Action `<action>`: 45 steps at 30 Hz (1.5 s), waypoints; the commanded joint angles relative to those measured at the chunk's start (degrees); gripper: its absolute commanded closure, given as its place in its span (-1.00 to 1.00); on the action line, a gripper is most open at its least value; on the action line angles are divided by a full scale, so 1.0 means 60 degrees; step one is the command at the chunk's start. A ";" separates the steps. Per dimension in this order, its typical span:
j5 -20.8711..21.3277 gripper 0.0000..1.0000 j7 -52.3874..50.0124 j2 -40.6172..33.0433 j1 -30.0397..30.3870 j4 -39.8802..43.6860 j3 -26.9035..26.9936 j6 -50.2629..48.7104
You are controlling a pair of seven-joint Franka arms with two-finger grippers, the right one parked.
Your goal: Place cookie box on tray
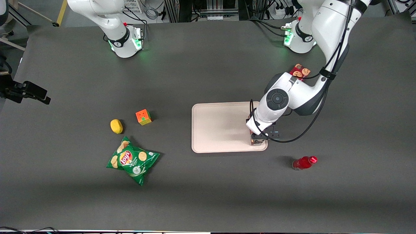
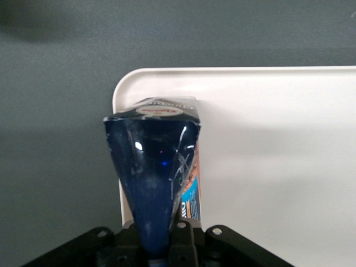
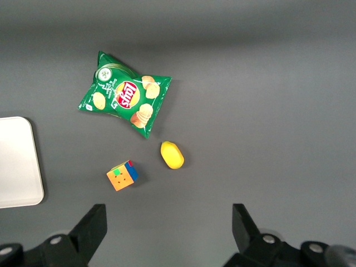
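The dark blue cookie box (image 2: 153,172) lies along the side edge at a corner of the cream-pink tray (image 2: 267,144), its end with the round white-and-orange mark pointing away from the wrist camera. My left gripper (image 2: 161,245) is shut on the box, squeezing its near end flat between the jaws. In the front view the gripper (image 1: 259,138) hangs over the tray (image 1: 221,126) at the corner nearest the front camera, toward the working arm's end, and the arm hides most of the box (image 1: 257,141).
A red cookie-printed box (image 1: 300,71) lies near the working arm's base. A red bottle (image 1: 304,162) lies nearer the front camera than the tray. Toward the parked arm's end sit a colour cube (image 1: 143,117), a yellow lemon (image 1: 116,126) and a green crisp bag (image 1: 131,160).
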 commanded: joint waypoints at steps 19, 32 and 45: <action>0.0239 -1.00 -0.0288 0.0000 -0.0020 0.0293 0.0009 -0.0228; -0.0506 -1.00 0.2245 -0.2150 0.0112 0.0586 0.0023 -0.2672; -0.1958 -1.00 0.4721 -0.4993 0.0288 0.0309 0.1897 -0.4827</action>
